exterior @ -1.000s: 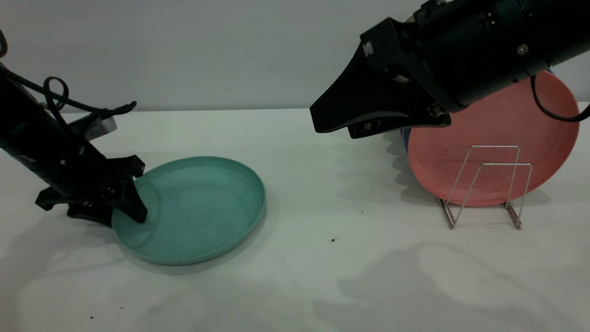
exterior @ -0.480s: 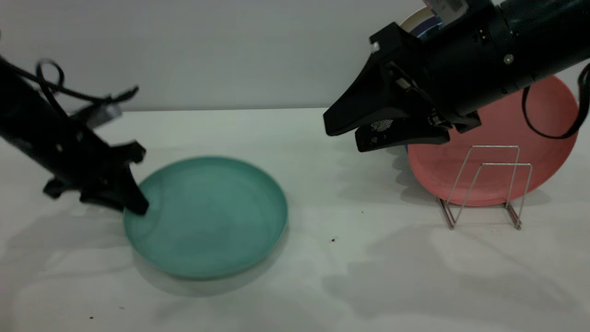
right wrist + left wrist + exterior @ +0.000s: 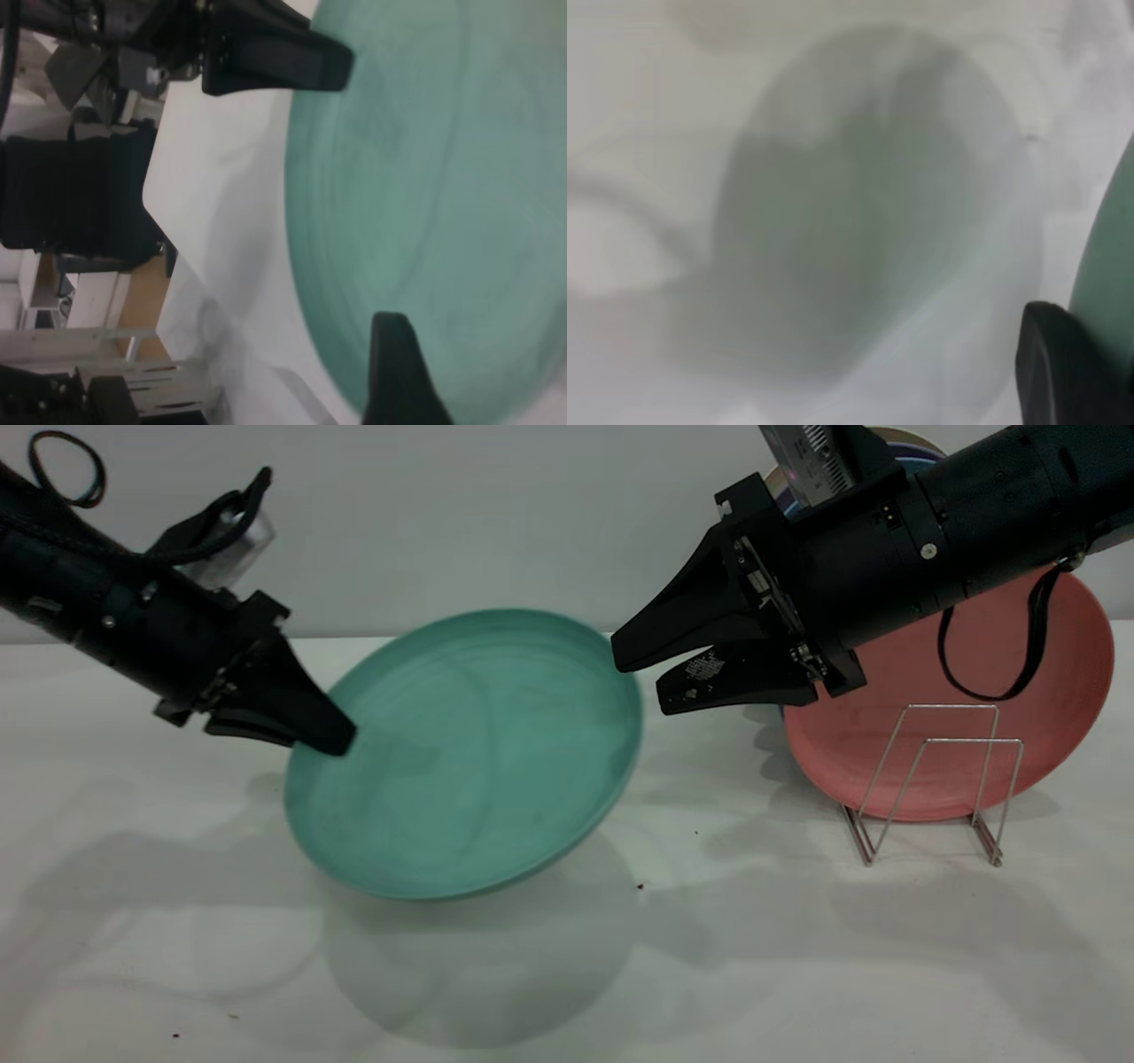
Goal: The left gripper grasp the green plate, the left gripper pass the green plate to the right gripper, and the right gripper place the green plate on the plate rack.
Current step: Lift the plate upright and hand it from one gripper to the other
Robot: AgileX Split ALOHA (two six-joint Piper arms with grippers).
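Observation:
The green plate (image 3: 469, 753) is off the table, tilted with its face toward the camera. My left gripper (image 3: 330, 737) is shut on its left rim; one black finger (image 3: 1063, 367) lies against the plate's edge (image 3: 1109, 257) in the left wrist view. My right gripper (image 3: 640, 682) is open, its jaw tips right at the plate's right rim, one jaw with a white speckled patch. In the right wrist view the plate (image 3: 443, 204) fills the right half of the frame behind one right finger (image 3: 403, 372), with the left gripper (image 3: 292, 62) on its far rim. The plate rack (image 3: 930, 779) stands at the right.
A salmon-pink plate (image 3: 939, 691) stands upright in the back of the rack, behind two free front wire loops. The edge of another plate (image 3: 895, 437) shows above the right arm. The green plate's shadow lies on the white table (image 3: 709, 957).
The left gripper has lifted the green plate off the table, carried it up and to the right, and tilted it. The right gripper has stayed open, and the plate's rim has come to its jaws.

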